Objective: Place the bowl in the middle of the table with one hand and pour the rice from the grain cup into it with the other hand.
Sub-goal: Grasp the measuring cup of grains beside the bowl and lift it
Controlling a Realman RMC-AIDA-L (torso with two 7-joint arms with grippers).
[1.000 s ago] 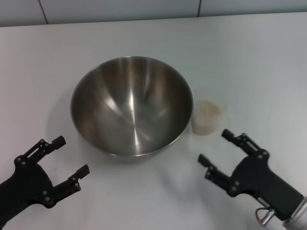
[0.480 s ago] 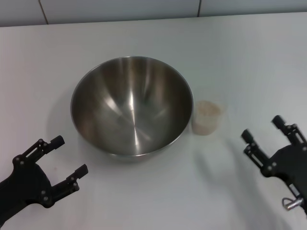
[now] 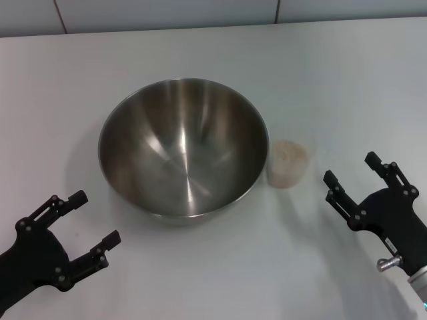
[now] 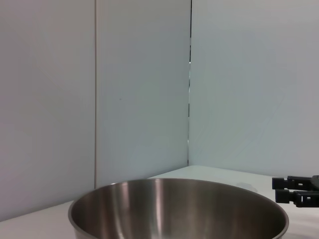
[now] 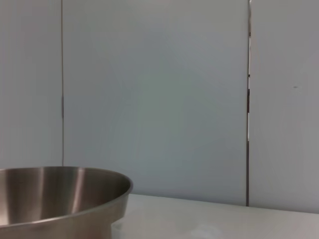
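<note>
The steel bowl (image 3: 183, 147) sits in the middle of the white table (image 3: 333, 80), its inside bare. It also shows in the left wrist view (image 4: 179, 209) and the right wrist view (image 5: 60, 196). The clear grain cup (image 3: 288, 164) stands upright just right of the bowl, with pale rice (image 3: 290, 153) inside. My left gripper (image 3: 90, 223) is open and empty at the front left, short of the bowl. My right gripper (image 3: 352, 172) is open and empty, to the right of the cup and apart from it. It also shows far off in the left wrist view (image 4: 296, 190).
A pale tiled wall (image 3: 200, 12) runs along the table's far edge. Bare tabletop lies behind the bowl and at the front between my two grippers.
My right gripper swung out to the right, away from the cup, then dipped slightly. My left gripper stayed in place. Bowl and cup have not moved.
</note>
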